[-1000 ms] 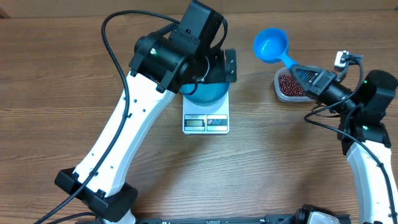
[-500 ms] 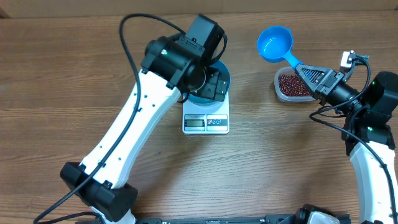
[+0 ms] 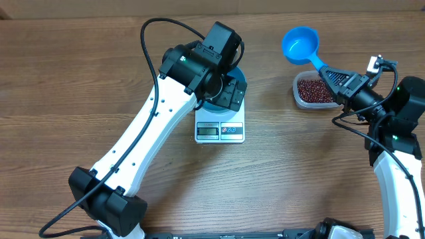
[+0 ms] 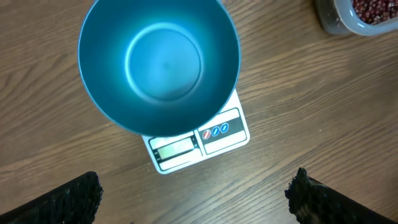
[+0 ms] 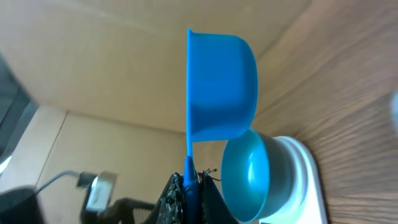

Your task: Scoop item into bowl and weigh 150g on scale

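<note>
Just beside the right gripper (image 3: 340, 81), the beans (image 3: 313, 89) lie heaped in their clear tub (image 3: 297, 95), none of them scooped yet. That gripper is clamped on the handle of the small blue scoop (image 3: 300, 45), whose cup juts out past the fingertips, beyond the tub, upright and empty. Over the last second the cup has drifted a little farther from the scale side. Straight below the left gripper (image 4: 196, 198) the blue bowl (image 4: 161, 62) sits on the white scale (image 4: 221, 130), empty and overhanging the platform, with the display panel showing on the near edge; its reading is too small to make out. The left gripper's jaws stand wide apart and touch nothing, and the left arm has swung back across the bowl, leaving part of the rim showing from above. That suggests the bowl is placed and released, so the next step is likely dipping the scoop into the beans once the left arm clears.
</note>
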Robot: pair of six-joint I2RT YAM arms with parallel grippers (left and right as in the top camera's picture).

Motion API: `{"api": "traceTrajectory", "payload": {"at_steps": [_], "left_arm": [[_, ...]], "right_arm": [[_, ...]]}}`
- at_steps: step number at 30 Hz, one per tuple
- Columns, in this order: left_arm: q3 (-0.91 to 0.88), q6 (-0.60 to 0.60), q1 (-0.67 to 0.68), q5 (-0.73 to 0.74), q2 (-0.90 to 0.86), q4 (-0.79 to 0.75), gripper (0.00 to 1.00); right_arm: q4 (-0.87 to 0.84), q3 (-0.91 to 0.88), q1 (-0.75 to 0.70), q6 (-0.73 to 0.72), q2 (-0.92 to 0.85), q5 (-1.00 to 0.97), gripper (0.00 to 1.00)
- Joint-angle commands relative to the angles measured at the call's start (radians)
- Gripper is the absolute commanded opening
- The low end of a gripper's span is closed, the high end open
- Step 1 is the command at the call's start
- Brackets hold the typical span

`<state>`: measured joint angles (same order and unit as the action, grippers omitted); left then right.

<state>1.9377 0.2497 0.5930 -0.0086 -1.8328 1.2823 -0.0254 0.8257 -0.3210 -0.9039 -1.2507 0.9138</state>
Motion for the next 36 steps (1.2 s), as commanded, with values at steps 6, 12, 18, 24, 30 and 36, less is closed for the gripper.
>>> {"api": "traceTrajectory", "payload": {"at_steps": [6, 12, 18, 24, 30, 36], "left_arm": [[-0.001, -0.090, -0.005, 0.006, 0.005, -0.042, 1.00], [-0.007, -0.133, -0.006, -0.010, 0.005, -0.060, 1.00], [-0.059, -0.150, -0.006, -0.005, 0.002, -0.064, 1.00], [-0.092, -0.156, -0.005, 0.010, 0.002, -0.060, 1.00], [-0.120, -0.238, -0.005, 0.010, 0.002, -0.068, 1.00], [-0.229, -0.256, -0.002, 0.084, 0.002, -0.128, 0.79]], "right_arm": [[0.132, 0.019, -0.003, -0.046, 0.012, -0.287, 0.04], [0.276, 0.019, -0.003, -0.034, 0.095, -0.462, 0.04], [0.391, 0.019, -0.003, -0.010, 0.170, -0.454, 0.04], [0.536, 0.019, -0.004, -0.003, 0.179, -0.400, 0.04], [0.520, 0.020, -0.003, 0.100, 0.179, -0.396, 0.04], [0.501, 0.048, -0.004, 0.201, 0.179, -0.397, 0.04]]}}
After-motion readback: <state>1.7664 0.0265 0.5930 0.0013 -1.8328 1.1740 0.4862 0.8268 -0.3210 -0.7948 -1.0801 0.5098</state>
